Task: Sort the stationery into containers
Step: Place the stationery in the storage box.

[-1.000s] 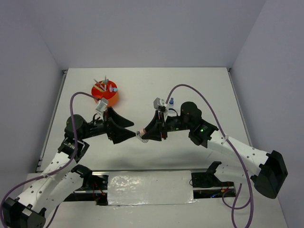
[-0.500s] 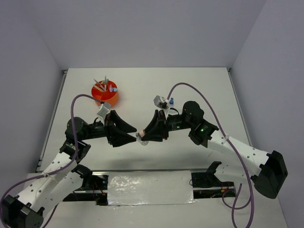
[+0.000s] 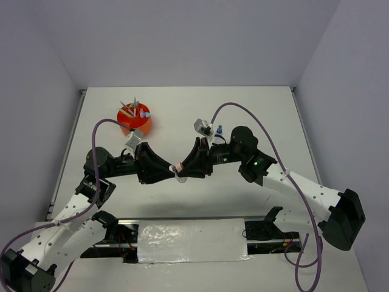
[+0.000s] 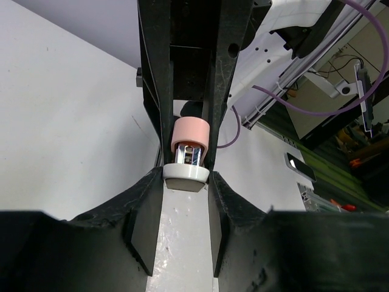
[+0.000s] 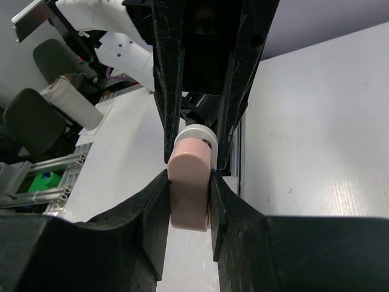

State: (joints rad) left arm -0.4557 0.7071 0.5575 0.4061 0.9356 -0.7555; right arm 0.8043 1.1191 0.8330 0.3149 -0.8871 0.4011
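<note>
White tabletop point(image 3: 261, 109) enclosed by grey walls, with two arms meeting above its middle. A pink piece point(image 3: 178, 166) with a white end is suspended between the two grippers. It is clear of the surface and well apart from the orange organizer point(image 3: 135, 120) at the far left, in which several pens point(image 3: 129, 109) are seen standing. The pink body is clamped by the right gripper point(image 5: 189, 182). The white end is flanked by the left gripper point(image 4: 186, 182), whose pads appear pressed against both sides of it.

A hand-over from right to left is judged to be the step in hand. For a clean transfer, the left grip should be confirmed as firm on the white end before the right jaws are parted. The right arm should then be drawn straight back along the piece's axis, so that no twist is imparted. Because only a short rim is seized, a slip is the likely fault, and a slow carry to the organizer is advised. A small blue-capped bottle point(image 3: 219, 129) is seen on the table beyond the right arm.
</note>
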